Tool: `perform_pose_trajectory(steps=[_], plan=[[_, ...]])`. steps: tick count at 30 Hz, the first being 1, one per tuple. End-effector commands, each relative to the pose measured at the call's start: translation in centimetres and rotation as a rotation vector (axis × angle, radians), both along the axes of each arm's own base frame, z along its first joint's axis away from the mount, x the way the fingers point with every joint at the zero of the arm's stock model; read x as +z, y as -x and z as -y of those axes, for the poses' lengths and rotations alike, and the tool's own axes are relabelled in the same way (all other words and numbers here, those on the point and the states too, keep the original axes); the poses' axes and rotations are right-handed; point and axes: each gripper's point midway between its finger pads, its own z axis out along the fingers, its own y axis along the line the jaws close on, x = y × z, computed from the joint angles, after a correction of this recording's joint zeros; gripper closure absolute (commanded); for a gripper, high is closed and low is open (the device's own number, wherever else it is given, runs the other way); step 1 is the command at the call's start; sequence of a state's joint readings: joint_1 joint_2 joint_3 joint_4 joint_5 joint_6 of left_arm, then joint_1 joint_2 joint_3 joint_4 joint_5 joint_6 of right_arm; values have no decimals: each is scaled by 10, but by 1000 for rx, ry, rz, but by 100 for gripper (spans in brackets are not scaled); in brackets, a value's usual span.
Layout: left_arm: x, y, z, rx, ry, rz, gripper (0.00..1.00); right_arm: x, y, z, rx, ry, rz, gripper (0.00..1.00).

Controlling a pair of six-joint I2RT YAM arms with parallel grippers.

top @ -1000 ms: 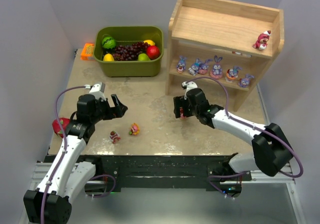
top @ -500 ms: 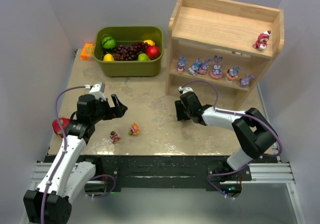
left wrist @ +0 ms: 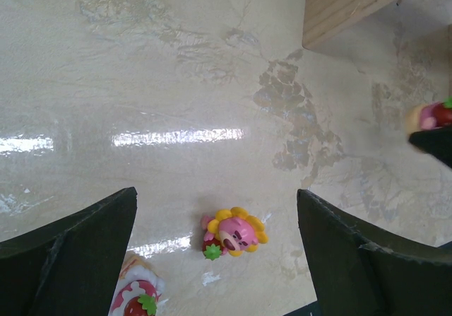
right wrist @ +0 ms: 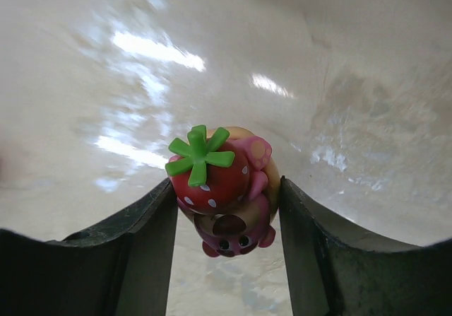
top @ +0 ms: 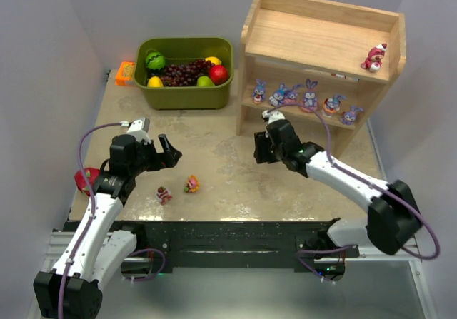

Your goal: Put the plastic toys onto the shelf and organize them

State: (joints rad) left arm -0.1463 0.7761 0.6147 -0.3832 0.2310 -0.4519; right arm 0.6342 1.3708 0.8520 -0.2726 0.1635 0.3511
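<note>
Pinching a strawberry-topped bear (right wrist: 226,196) in the right end effector (top: 263,150), low over the desk (top: 214,137), just before the shelf (top: 321,37), up and right from there, nearest this arm. Crowded with bunnies (top: 309,94) along the lower tier, nearly bare on top beside one hat bear (top: 374,57). Hovering spread with the left end effector (left wrist: 217,217) over two bears (top: 191,184).

No writing, label, brand or number is readable, whether on the shelf (top: 314,37), plastic toys (top: 310,95) or green bin (top: 187,98).
</note>
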Motion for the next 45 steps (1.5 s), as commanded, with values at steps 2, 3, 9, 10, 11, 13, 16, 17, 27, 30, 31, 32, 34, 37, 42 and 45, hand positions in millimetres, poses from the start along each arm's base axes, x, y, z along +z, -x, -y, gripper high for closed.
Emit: perform_pose_trajectory(steps=[2, 3, 9, 10, 11, 13, 16, 17, 27, 30, 31, 32, 34, 37, 42, 45], plan=[[9, -3, 0, -9, -6, 45, 0, 151, 5, -12, 83, -187, 222, 100], [9, -2, 1, -10, -6, 45, 1, 174, 11, -8, 93, -214, 267, 100], [10, -3, 2, -14, 1, 48, 1, 301, 32, 11, 101, -323, 483, 100], [10, -3, 2, -14, 0, 46, 0, 314, 34, 14, 97, -330, 505, 100], [10, -3, 2, -14, 0, 46, 1, 343, 38, 19, 88, -359, 561, 100], [10, -3, 1, -13, -1, 47, 1, 363, 34, 38, -5, -342, 614, 100], [10, -3, 2, -14, 0, 46, 0, 388, 21, 77, -230, -272, 672, 100], [9, -3, 2, -14, 0, 43, 1, 401, 15, 87, -296, -257, 693, 100], [9, -2, 1, -11, 0, 46, 1, 417, -19, 133, -643, -50, 687, 100], [9, -1, 1, -10, 1, 45, 0, 420, -29, 146, -691, -32, 676, 100], [10, -2, 1, -11, 1, 49, 0, 415, -37, 146, -695, -21, 663, 100], [10, -2, 1, -11, 1, 49, 1, 415, -40, 149, -704, -24, 660, 100], [9, -1, 1, -11, 0, 47, 1, 410, -48, 157, -721, -17, 646, 100], [10, -2, 1, -10, -1, 49, 0, 402, -54, 167, -752, 12, 625, 100], [9, -2, 2, -14, 0, 46, 1, 390, -60, 172, -760, 35, 598, 100], [9, -2, 2, -14, 0, 43, 1, 384, -65, 173, -760, 42, 585, 100]])
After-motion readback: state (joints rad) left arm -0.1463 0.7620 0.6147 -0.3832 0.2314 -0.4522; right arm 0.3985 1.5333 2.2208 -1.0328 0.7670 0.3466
